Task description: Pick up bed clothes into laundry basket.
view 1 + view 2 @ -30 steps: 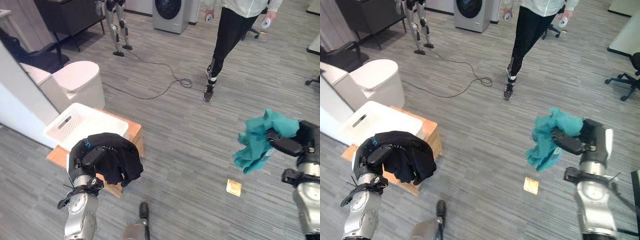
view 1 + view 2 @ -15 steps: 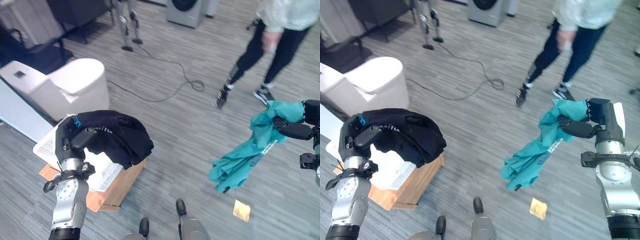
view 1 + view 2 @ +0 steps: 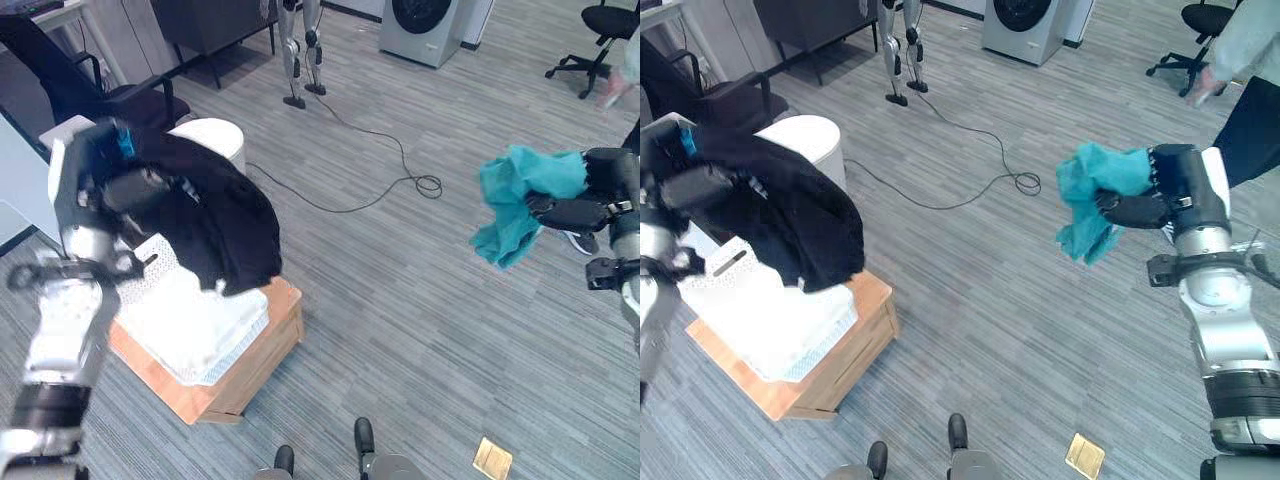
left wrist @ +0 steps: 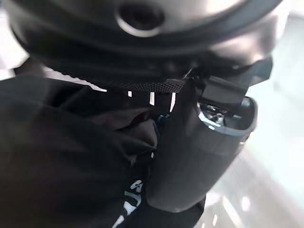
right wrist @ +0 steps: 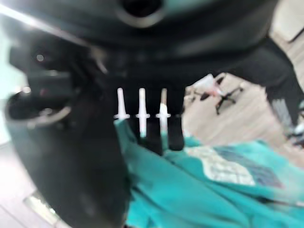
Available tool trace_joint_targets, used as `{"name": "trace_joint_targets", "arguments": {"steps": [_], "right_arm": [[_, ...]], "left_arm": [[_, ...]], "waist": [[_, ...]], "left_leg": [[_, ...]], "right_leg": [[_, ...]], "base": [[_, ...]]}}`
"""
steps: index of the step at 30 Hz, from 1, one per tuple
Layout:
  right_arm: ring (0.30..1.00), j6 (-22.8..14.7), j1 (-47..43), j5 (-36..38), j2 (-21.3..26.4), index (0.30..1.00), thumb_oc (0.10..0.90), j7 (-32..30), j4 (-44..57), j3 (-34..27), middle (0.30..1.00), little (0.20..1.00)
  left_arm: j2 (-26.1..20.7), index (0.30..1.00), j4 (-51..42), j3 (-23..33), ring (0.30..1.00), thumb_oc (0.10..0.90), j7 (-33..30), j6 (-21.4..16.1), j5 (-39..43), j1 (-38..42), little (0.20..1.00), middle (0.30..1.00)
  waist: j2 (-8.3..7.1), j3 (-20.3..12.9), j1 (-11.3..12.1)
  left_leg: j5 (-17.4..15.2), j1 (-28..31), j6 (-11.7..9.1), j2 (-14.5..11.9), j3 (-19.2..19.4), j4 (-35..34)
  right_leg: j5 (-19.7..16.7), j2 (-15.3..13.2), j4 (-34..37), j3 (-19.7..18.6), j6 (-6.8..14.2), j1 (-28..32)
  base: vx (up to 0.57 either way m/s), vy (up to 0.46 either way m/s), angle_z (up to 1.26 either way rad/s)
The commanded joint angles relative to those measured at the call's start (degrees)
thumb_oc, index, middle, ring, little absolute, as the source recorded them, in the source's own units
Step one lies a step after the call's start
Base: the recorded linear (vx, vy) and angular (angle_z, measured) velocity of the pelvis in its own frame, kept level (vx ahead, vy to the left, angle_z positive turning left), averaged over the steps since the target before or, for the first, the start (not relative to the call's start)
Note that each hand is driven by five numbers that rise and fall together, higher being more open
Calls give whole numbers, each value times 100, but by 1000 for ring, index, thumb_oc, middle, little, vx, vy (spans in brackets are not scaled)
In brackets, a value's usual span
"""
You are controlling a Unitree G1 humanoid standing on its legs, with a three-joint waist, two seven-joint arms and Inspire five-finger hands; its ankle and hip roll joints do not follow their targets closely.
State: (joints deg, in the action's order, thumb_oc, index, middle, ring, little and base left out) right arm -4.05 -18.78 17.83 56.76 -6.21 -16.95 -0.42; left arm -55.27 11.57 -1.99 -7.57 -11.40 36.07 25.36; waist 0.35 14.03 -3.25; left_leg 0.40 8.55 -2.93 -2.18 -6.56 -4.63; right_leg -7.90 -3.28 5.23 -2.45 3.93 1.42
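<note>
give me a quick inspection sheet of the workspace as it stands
surface: grey plank floor; wooden crate on it.
job's things: white laundry basket on the crate; black garment hanging above the basket; teal garment held in the air, away from the basket.
clutter: small tan square on the floor.
hands: left hand shut on the black garment; right hand shut on the teal garment.
cables: black cable looped on the floor.
surroundings: washing machine, office chair, another robot's legs, a person at the right edge.
</note>
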Motion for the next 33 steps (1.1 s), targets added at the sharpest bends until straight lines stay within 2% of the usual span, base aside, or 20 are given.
{"name": "trace_joint_targets", "arguments": {"steps": [1,4,7,14,16,18,19,20,22,24,29,33], "right_arm": [[300,-423,-707,314,330,300,400,-279,265,-77,300,300],[300,-439,-633,391,334,300,400,-377,204,-171,300,300],[300,-439,-523,452,335,300,400,-436,143,-273,300,300],[300,-435,-481,476,509,300,400,-566,-103,-412,300,300],[300,-413,-380,464,628,300,400,-607,-196,-559,300,300],[300,-407,-287,448,649,300,400,-603,-178,-662,300,300],[300,-424,-149,437,713,300,400,-619,-178,-815,300,300],[300,-424,-131,436,706,300,400,-618,-175,-836,300,300],[300,-480,125,395,747,300,400,-584,-87,-1059,300,300],[300,-495,249,390,731,300,400,-566,-29,-1149,300,300],[300,-587,646,293,657,300,400,-432,183,-1371,300,300],[300,-648,744,256,636,300,400,-389,266,-1361,300,300]], "left_arm": [[-482,300,160,-268,300,400,120,-723,568,882,300,300],[-819,300,556,-580,300,400,77,-651,487,1309,300,300],[-916,300,907,-678,300,400,74,-583,480,1472,300,300],[-1262,300,1660,-1278,300,400,29,-362,-107,2056,300,300],[-1511,300,1845,-1521,300,400,2,-262,-498,2317,300,300],[-1635,300,1896,-1669,300,400,-7,-221,-711,2464,300,300],[-1919,300,1924,-1885,300,400,-84,-192,-1183,2703,300,300],[-1916,300,1930,-1921,300,400,-89,-190,-1187,2739,300,300],[-2342,300,1839,-2110,300,400,-204,-210,-1776,2968,300,300],[-2435,300,1820,-2165,300,400,-235,-213,-1899,3021,300,300],[-3034,300,1490,-2318,300,400,-451,-289,-2692,3214,300,300],[-3250,300,1343,-2457,300,400,-684,-288,-3242,3399,300,300]], "waist": [[-174,-858,-214],[-131,-873,-272],[-94,-864,-326],[-57,-807,-429],[-61,-786,-458],[-71,-778,-453],[-60,-773,-469],[-69,-771,-460],[-67,-763,-477],[-75,-761,-466],[-45,-774,-460],[-31,-779,-450]], "left_leg": [[5,-291,-221,-138,296,81],[15,-282,-231,-167,347,70],[18,-261,-237,-184,410,46],[22,-248,-240,-222,514,24],[17,-232,-240,-232,548,-1],[18,-230,-240,-236,557,-5],[18,-227,-243,-243,580,-15],[17,-227,-244,-243,579,-14],[7,-221,-238,-237,601,-24],[1,-214,-236,-232,610,-25],[-35,-179,-215,-205,633,-37],[-39,-185,-209,-192,634,-37]], "right_leg": [[1005,-389,-473,-243,521,245],[993,-378,-484,-272,533,210],[984,-362,-492,-301,544,189],[951,-354,-506,-361,584,120],[946,-357,-506,-381,607,107],[944,-357,-496,-387,611,114],[941,-364,-482,-390,631,114],[941,-364,-482,-389,630,115],[936,-377,-470,-401,653,109],[937,-384,-471,-409,661,110],[940,-420,-460,-426,689,126],[937,-443,-457,-423,704,124]], "base": [[0,0,0],[12,12,-14],[8,21,-10],[-4,21,-12],[-4,34,-5],[3,30,-7],[5,30,-7],[0,31,-2],[2,17,0],[0,0,0],[10,12,-1],[0,0,0]]}}
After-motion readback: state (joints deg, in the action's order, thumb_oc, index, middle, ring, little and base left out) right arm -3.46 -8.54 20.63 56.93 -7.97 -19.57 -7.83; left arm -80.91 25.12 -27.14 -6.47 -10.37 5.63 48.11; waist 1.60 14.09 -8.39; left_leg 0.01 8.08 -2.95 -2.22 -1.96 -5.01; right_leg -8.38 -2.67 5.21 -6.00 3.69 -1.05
